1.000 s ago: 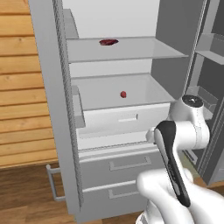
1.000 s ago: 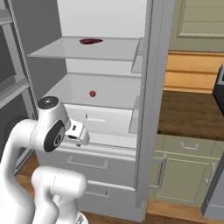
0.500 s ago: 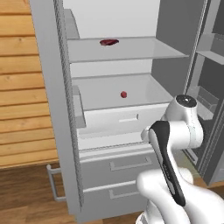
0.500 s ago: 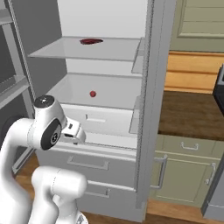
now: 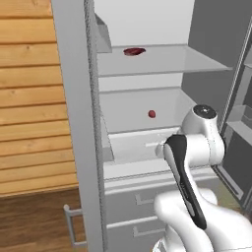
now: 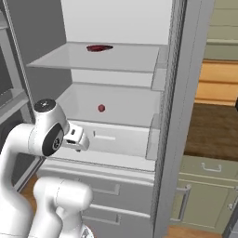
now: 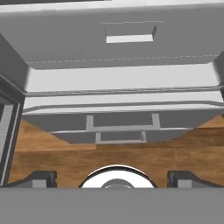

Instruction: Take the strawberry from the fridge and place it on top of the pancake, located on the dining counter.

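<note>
The fridge (image 5: 74, 123) stands open in front of me. The strawberry (image 5: 151, 114) (image 6: 101, 108), a small dark red lump, lies on the lower glass shelf, above the white bin. My gripper (image 6: 75, 138) hangs in front of that bin's front wall, lower than the strawberry and to its left in the right base view. It points downward. In the hand view the gripper (image 7: 112, 177) is open, its fingertips (image 7: 40, 178) wide apart with nothing between them, above the fridge's lower drawers (image 7: 120, 127) and the wooden floor. The pancake and the dining counter are out of view.
A flat dark red item (image 5: 134, 51) (image 6: 99, 48) lies on the upper glass shelf (image 5: 162, 61). The open fridge door (image 5: 241, 123) stands at the right of the left base view. Green cabinets (image 6: 204, 195) under a dark worktop stand right of the fridge.
My arm's wrist has shifted a little to the left, nearer the bin front. The jaws have stayed open and the strawberry has not moved.
</note>
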You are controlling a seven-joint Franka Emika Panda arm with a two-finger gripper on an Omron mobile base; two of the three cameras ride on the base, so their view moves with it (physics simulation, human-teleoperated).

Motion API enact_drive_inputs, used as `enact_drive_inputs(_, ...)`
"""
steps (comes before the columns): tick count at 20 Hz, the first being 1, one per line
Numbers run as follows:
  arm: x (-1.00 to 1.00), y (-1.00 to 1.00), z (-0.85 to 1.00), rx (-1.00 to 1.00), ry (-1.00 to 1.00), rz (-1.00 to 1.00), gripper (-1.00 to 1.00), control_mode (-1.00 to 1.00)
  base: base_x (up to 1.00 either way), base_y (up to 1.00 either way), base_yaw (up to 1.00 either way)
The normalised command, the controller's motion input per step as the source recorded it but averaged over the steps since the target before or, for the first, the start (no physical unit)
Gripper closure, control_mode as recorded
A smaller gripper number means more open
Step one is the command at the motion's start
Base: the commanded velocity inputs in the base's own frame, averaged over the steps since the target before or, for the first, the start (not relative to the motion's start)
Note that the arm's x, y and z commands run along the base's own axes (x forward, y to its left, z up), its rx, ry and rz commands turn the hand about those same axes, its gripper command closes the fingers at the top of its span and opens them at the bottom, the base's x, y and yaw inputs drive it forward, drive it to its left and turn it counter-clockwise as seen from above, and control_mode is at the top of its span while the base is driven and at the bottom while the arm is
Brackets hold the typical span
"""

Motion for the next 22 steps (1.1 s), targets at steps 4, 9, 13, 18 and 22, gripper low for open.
enact_drive_inputs(4,0.00,0.00,0.00,0.00,0.00,0.00,-1.00,1.00,0.37,-0.43,0.01)
enact_drive_inputs(9,0.00,0.00,0.00,0.00,0.00,0.00,-1.00,1.00,0.36,-0.23,0.00)
enact_drive_inputs(13,0.00,0.00,0.00,0.00,0.00,0.00,-1.00,1.00,0.44,-0.01,0.00)
enact_drive_inputs(18,0.00,0.00,0.00,0.00,0.00,0.00,-1.00,1.00,0.52,0.03,0.00)
enact_drive_inputs(22,0.00,0.00,0.00,0.00,0.00,0.00,-1.00,1.00,0.57,0.01,0.00)
